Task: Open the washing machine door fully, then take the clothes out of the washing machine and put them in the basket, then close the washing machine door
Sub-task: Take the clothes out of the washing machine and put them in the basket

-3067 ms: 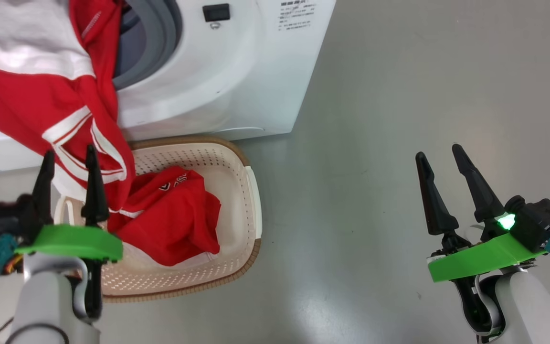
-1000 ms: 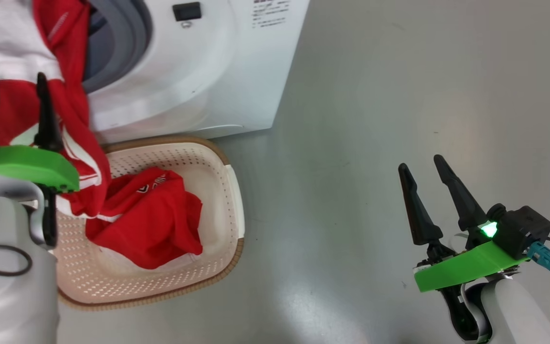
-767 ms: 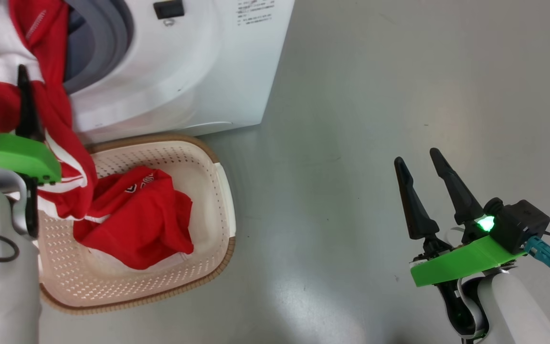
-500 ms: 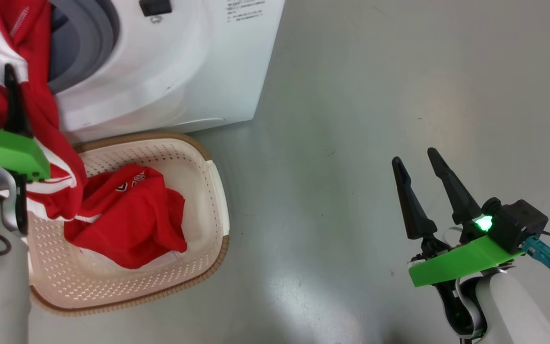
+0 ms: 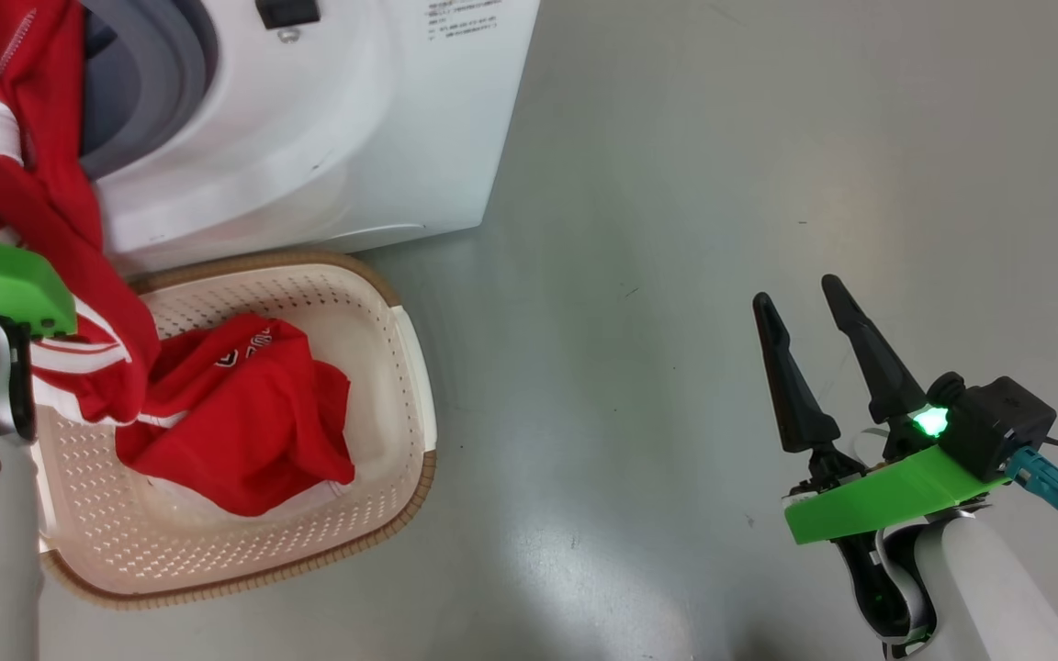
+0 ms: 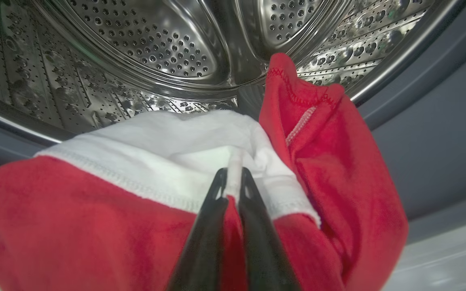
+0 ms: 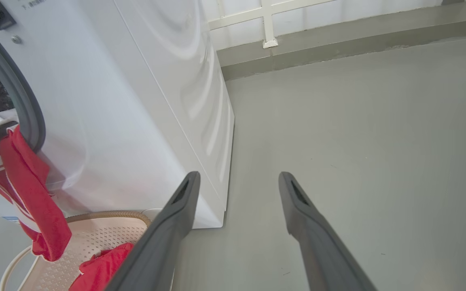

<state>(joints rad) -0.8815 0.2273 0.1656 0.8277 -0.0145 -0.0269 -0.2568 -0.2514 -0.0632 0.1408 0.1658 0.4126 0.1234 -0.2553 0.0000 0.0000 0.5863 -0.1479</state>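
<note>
left wrist view: left gripper (image 6: 233,180) is clamped down narrow on a thin fold of the white band of the held garment (image 6: 95,226), right at the mouth of the drum (image 6: 156,44). the red body of it drapes down over the grey seal (image 6: 439,133).

head view, moving right: the garment's tail hangs down the front of the washing machine (image 5: 354,119), and its lower end reaches into the left side of the basket (image 5: 405,367), touching the second garment (image 5: 235,422) already lying inside. the basket sits on the floor (image 5: 676,275), hard against the machine's base.

step in hand, as i read it: pull this piece out and drop it in.
- the pinch is on a small fold, so pull slow and steady; a jerk could slip it.
- lift up and out first to get the cloth over the seal lip, then swing back over the basket.
- release only once the bulk is above the basket's middle, or part may flop over the rim.
- check the drum for more before going for the door.

far right: right gripper (image 5: 795,289) is spread wide, holding nothing, hovering over bare floor well apart from everything. fine there; keep it out of the swing path.
</note>
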